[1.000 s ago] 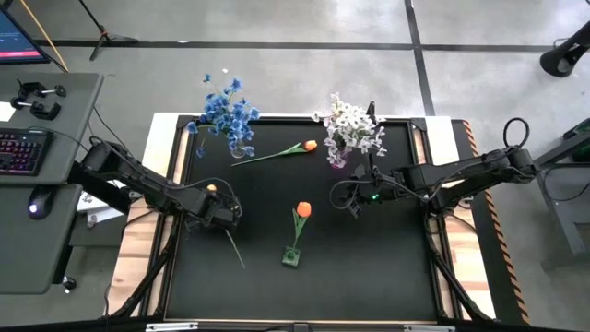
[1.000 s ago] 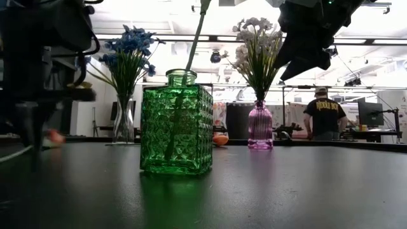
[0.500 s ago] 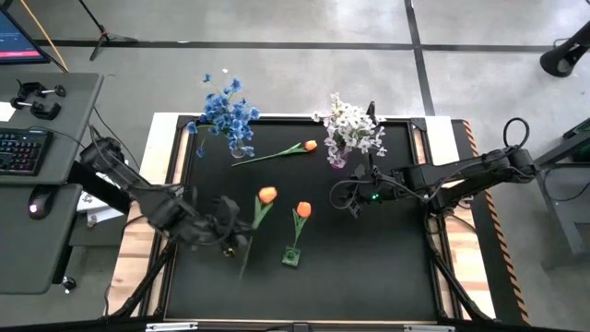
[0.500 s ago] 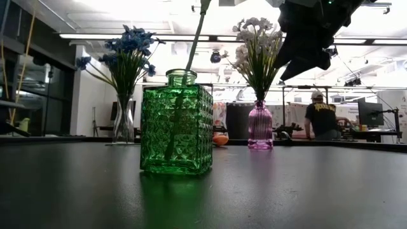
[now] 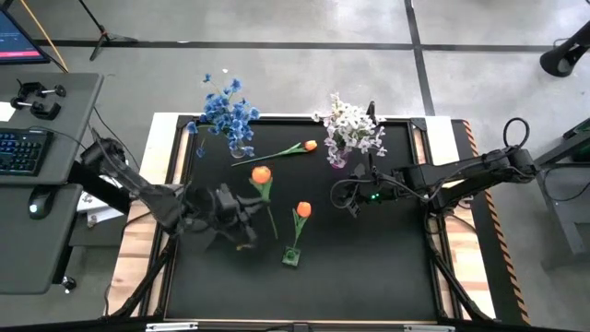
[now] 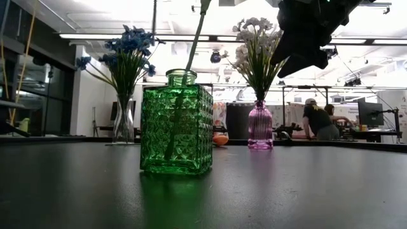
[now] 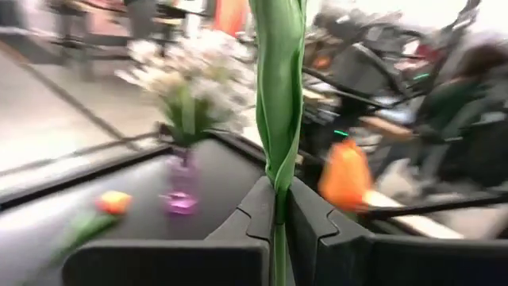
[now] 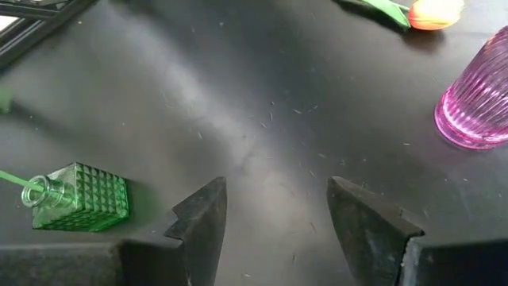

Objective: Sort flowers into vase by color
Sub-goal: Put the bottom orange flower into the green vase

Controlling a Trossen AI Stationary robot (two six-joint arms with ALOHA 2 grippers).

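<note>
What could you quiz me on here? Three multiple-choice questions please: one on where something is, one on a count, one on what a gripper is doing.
1. Where does the loose orange tulip lie?
A. Between the blue and white bouquets
B. Inside the pink vase
C. Off the table

2. How many orange tulips show from above?
A. One
B. Three
C. Five

3. What is the left gripper doing?
A. Hanging open
B. Pinching a tulip stem
C. Holding a vase

Answers: 1 A, it lies flat between them. 2 B, one lying, one in the green vase, one held. 3 B, its fingers close on the held tulip.
</note>
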